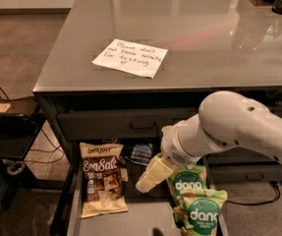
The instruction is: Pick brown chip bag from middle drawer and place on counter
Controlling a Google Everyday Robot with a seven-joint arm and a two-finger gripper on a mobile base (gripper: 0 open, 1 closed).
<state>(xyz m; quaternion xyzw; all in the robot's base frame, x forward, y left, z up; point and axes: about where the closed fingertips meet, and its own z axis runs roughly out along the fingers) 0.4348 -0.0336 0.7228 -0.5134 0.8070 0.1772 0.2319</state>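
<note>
Cream-tan and crinkly, the brown chip bag (100,181) lies flat on the pale floor of the open middle drawer (130,223), toward the left side, with its top end pointing to the back. The gripper (141,185) hangs over the middle of the drawer, angled down and to the left. Its tip is near the bag's right edge but apart from it, and whether it is open or closed cannot be told from this angle. The white arm (229,127) reaches in from the right. Two green bags (195,200) sit just right of the gripper, and a small blue packet (141,153) lies further back. Above, the grey counter (219,43) holds a handwritten paper note (130,58).
</note>
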